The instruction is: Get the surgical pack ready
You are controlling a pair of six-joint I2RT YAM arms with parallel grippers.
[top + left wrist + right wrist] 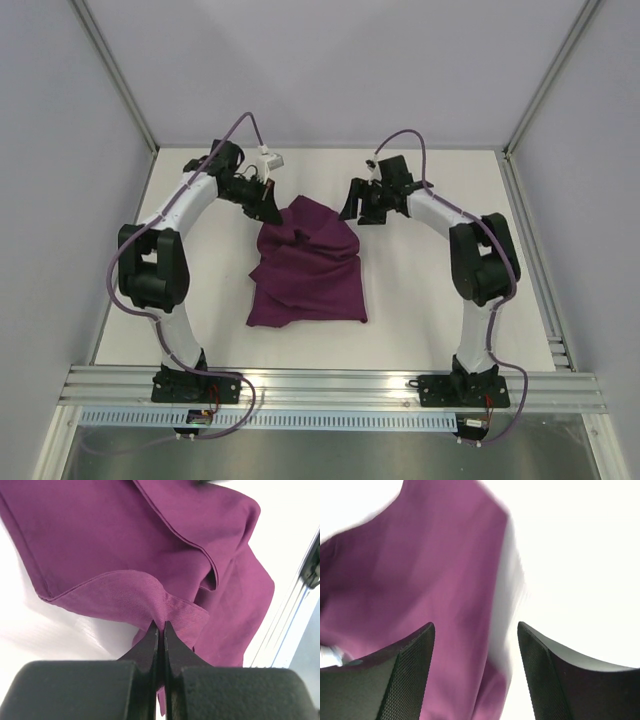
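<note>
At the middle of the white surface (430,300), the dark purple cloth (305,270) lay crumpled in a loose heap. By the cloth's far left corner, the left jaws were pinched tight on a raised fold of its hem. Just beside its far right edge, the right jaws stood wide apart, holding nothing.
</note>
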